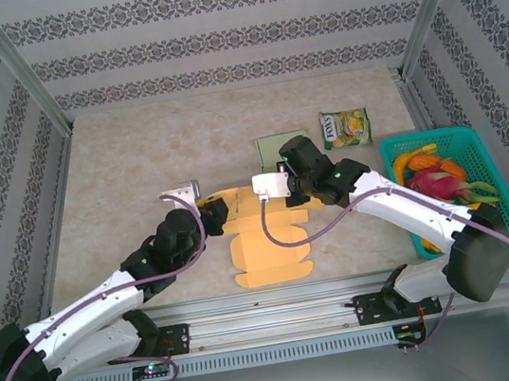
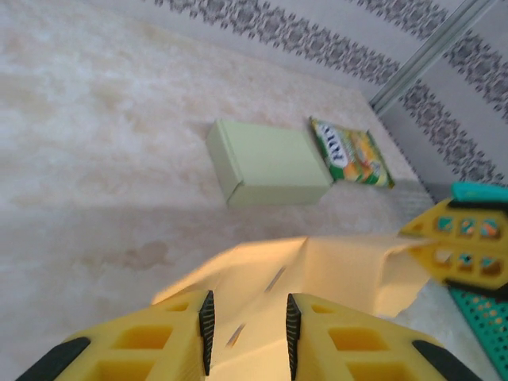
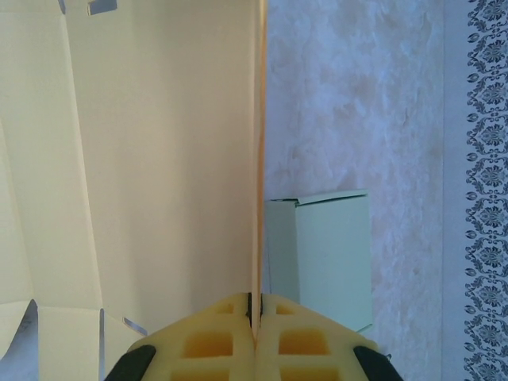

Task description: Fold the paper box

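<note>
The yellow-orange paper box (image 1: pixel 268 251) lies partly unfolded on the table in front of the arm bases. My right gripper (image 3: pixel 254 305) is shut on the thin edge of one of its flaps (image 3: pixel 259 159), holding that flap upright; the wide panel (image 3: pixel 159 159) spreads out to its left. In the top view this gripper (image 1: pixel 285 189) sits at the box's far right corner. My left gripper (image 2: pixel 246 305) is open at the box's far left side (image 1: pixel 211 218), its fingers apart over the raised sheet (image 2: pixel 333 266). The right gripper's yellow fingers (image 2: pixel 456 238) show at that sheet's right edge.
A folded pale green box (image 1: pixel 274 147) (image 2: pixel 270 163) (image 3: pixel 329 254) lies just beyond the paper. A snack packet (image 1: pixel 346 127) (image 2: pixel 349 152) is to its right. A teal basket (image 1: pixel 501 202) of fruit stands at the right edge, and metal frame posts border the table.
</note>
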Robot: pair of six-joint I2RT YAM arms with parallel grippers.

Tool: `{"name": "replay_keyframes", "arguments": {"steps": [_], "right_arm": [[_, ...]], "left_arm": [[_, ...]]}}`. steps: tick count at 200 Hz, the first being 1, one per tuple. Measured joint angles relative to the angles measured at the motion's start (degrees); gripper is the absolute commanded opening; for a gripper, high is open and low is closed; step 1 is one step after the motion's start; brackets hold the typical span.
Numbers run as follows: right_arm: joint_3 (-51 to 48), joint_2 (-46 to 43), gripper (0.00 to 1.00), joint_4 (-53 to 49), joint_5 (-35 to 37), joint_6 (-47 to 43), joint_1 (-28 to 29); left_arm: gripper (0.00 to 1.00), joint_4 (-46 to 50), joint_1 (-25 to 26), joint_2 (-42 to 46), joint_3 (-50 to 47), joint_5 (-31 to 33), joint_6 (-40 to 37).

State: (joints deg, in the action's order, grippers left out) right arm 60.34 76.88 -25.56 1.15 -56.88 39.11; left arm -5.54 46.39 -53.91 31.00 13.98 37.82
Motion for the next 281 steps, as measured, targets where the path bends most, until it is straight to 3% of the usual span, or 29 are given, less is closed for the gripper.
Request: {"name": "replay_keyframes", "arguments": {"steps": [50,107,165,185,281], "right_arm": [[0.0,0.1,0.00,-1.2,0.8,0.0,-0.5],[0.0,0.2,0.00,-1.8,0.5,0.0,-0.8],[0.0,0.2,0.00,-1.9,-0.1,0.7,-0.8],[0.0,0.2,0.00,-1.8,-0.6,1.3,-1.1],[0.0,-0.3,0.00,-2.0,-2.0,3.5,-1.5]], "left_arm": [[0.32,0.0,0.0,0.7,-5.2,-8.3,1.6],[0.36,1.1,0.0,0.3,-6.7,-2.9,2.6],[0.41,-0.7,0.0,-5.4,-7.0,-4.3,4.6],[0.49,-0.9,0.0,-7.2,-7.0,-4.3,5.4],[0.45,-4.6,-0.4,-11.4,-6.7,-5.7,7.9]]}}
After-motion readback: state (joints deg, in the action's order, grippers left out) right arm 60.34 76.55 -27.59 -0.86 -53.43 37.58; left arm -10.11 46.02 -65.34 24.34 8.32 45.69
